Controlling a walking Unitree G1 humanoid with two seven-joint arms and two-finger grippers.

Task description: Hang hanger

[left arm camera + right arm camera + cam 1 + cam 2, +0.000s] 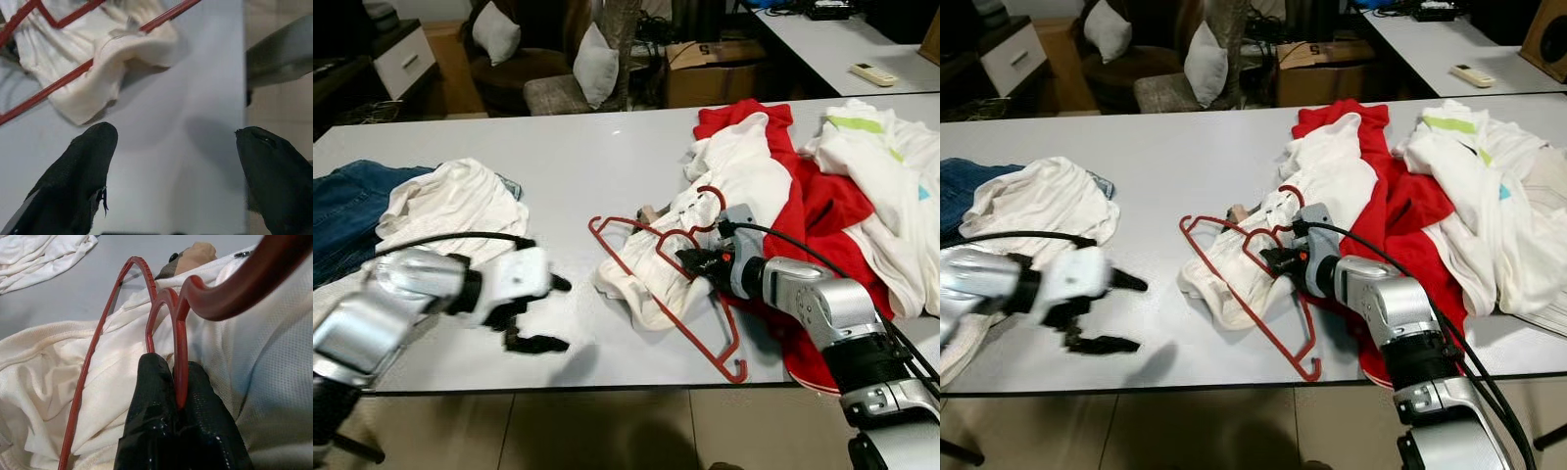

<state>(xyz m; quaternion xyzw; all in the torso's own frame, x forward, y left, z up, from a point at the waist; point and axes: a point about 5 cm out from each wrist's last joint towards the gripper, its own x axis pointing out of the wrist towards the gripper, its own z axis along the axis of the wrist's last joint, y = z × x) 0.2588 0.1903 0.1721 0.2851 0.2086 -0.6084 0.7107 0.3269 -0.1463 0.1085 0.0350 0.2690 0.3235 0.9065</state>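
Right gripper [178, 396] pinches red wire hanger [705, 323] atop white shirt [651, 269]; left gripper [533, 313] spread.

You are looking at the hanger [658, 284] lying near the front edge of the table [597, 166], resting partly on a crumpled shirt [705, 211]. Right of the hanger a pile of clothes [862, 186] is spreading across the table. Left of the hanger, well apart, another shirt [445, 201] is lying over jeans [347, 211]. Behind the hanger, beyond the table, a chair with cushions [594, 64] is standing.
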